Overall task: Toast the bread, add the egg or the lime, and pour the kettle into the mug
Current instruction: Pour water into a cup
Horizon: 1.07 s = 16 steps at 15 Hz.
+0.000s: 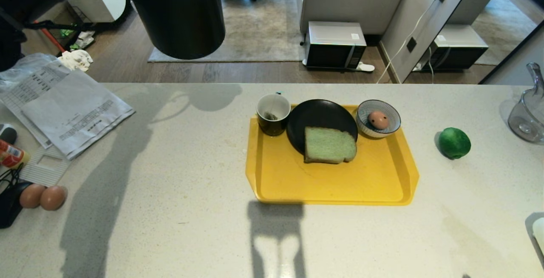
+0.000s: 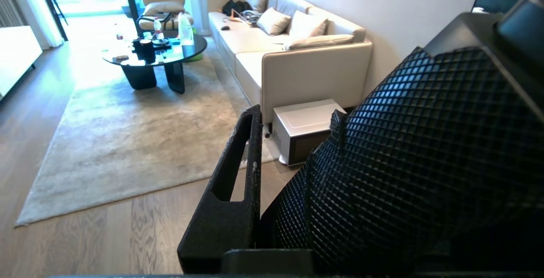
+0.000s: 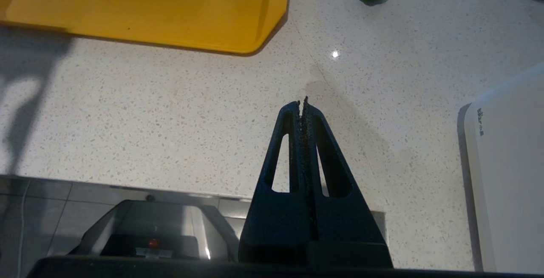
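Observation:
The black kettle (image 1: 178, 14) hangs in the air above the counter's far left, clear of the yellow tray (image 1: 331, 184). My left gripper (image 2: 340, 142) is shut on its textured handle (image 2: 403, 163), with one finger (image 2: 238, 193) showing beside it. On the tray stand the mug (image 1: 273, 114) with a tea bag inside, the green bread (image 1: 329, 145) on a black plate (image 1: 314, 116), and the spotted egg (image 1: 378, 119) in a striped bowl (image 1: 391, 127). The lime (image 1: 454, 143) lies on the counter right of the tray. My right gripper (image 3: 302, 103) is shut and empty over the counter's near edge.
Papers (image 1: 72, 108) and two plain brown eggs (image 1: 42, 196) lie at the counter's left. A glass jug (image 1: 529, 112) stands at the far right, with a white appliance (image 3: 505, 176) at the near right. Beyond the counter is a floor with a microwave (image 1: 335, 44).

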Motion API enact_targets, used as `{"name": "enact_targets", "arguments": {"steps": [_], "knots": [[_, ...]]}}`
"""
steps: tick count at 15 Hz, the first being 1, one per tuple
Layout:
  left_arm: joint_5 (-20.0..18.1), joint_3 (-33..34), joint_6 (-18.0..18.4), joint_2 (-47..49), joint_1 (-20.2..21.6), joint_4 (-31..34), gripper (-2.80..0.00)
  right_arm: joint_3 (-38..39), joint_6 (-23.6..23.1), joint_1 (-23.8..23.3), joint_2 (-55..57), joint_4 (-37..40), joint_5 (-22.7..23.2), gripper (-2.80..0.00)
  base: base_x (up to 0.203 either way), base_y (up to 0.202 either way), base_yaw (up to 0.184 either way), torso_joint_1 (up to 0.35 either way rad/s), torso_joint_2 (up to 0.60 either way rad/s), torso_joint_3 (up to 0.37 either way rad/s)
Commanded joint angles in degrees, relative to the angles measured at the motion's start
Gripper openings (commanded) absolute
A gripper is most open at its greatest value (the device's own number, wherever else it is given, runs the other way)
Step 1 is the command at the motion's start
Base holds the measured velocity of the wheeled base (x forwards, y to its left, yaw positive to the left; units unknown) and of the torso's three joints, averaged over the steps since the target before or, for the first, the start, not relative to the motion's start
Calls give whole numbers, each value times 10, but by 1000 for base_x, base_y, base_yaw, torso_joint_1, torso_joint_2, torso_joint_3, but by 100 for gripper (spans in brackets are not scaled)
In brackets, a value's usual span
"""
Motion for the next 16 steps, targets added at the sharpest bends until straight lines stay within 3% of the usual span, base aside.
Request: {"name": "enact_targets", "arguments": {"steps": [1, 16], "knots": [[-1, 0, 0, -7, -2, -2, -280, 0, 4, 0, 0, 0, -6, -280, 0, 0, 0, 0, 0, 0], [2, 1, 3, -7, 8, -1, -280, 1, 13, 0, 0, -2, -12, -280, 0, 0, 0, 57, -105, -49]]}}
